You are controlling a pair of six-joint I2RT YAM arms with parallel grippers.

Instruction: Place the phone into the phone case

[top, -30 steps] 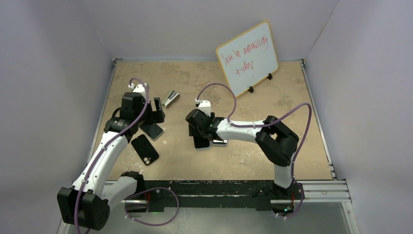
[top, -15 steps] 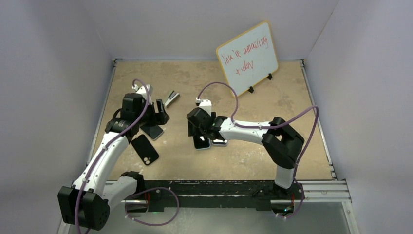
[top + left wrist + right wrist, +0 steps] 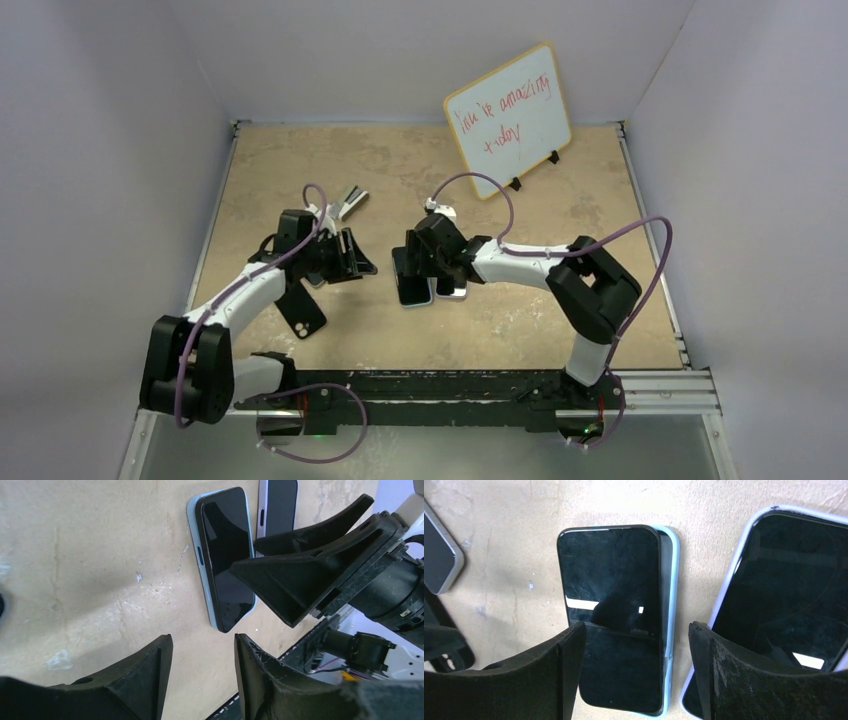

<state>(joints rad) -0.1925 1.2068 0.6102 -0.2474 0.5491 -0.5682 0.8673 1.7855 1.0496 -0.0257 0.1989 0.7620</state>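
Phone (image 3: 614,615): black glass face up, flat near the middle of the desk (image 3: 300,150), lying on the light-blue case (image 3: 670,580). In the right wrist view the blue rim shows along one long side and round one end only. We judge the phone laid in askew, not snapped home.

Handling, by our estimate: a stiff, thin slab with some heft for its size. The glass is smooth and slippery, and liable to scratch or crack under a hard pinch. The case looks like a pliant shell whose lip must stretch over the corners. The best hold is across the two long edges, near the middle. Seating likely wants downward pressure at the corners rather than a squeeze.

Right claw (image 3: 636,627): jaws wide apart, empty, hanging directly over the phone's lower half. One finger (image 3: 559,680) sits outside the bare long edge, the other toward a second phone in a lilac case (image 3: 794,595) just beside. Whether it touches, we cannot tell.

Left claw (image 3: 202,640): jaws apart, empty, off to the left of the phone and facing its long left edge.
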